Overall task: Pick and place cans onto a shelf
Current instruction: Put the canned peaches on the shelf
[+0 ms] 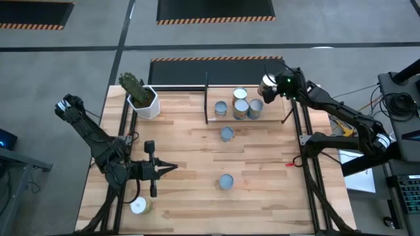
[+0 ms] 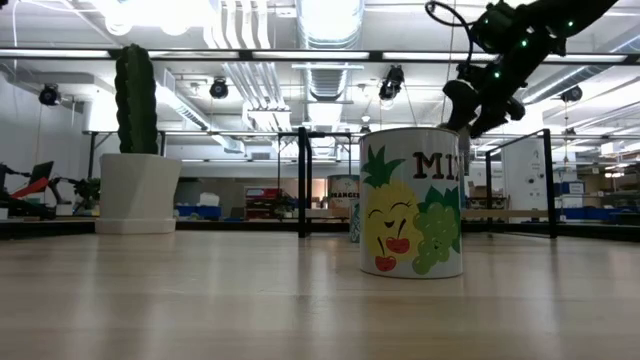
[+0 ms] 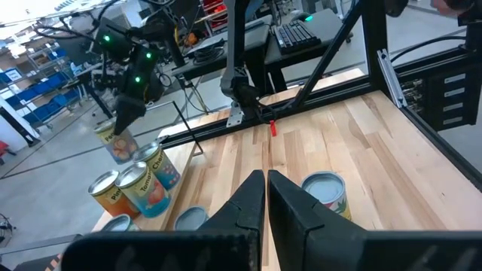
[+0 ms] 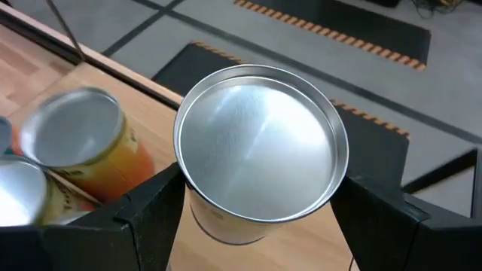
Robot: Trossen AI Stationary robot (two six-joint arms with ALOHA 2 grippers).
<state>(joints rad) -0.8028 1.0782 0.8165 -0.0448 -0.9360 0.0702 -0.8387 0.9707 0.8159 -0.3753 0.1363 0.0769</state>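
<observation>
My right gripper (image 1: pixel 269 85) holds a silver-topped can (image 4: pixel 260 143) over the far right corner of the shelf (image 1: pixel 274 117), a low wood board with black posts. Several cans (image 1: pixel 240 109) stand on that board beside it. Two more cans stand on the table, one mid-table (image 1: pixel 227 134) and one nearer the front (image 1: pixel 226 181). A white-topped one (image 1: pixel 140 206) sits at the front left. My left gripper (image 1: pixel 169 168) hovers shut over the table's left half, holding nothing. My right gripper pinches the can's side wall just under its top rim (image 4: pixel 188 197), one finger (image 4: pixel 151 207) on each of two opposite sides. It comes slanting down from the table's right. The can (image 3: pixel 117 139) sits tilted in the hold; its base is in view, clear of the shelf's cans.
A white pot with a cactus (image 1: pixel 144 99) stands at the table's far left. The black table frame (image 1: pixel 303 141) runs along the right edge. In the low view a fruit-labelled can (image 2: pixel 412 200) fills the foreground. Bare wood lies between the two table cans and the left gripper.
</observation>
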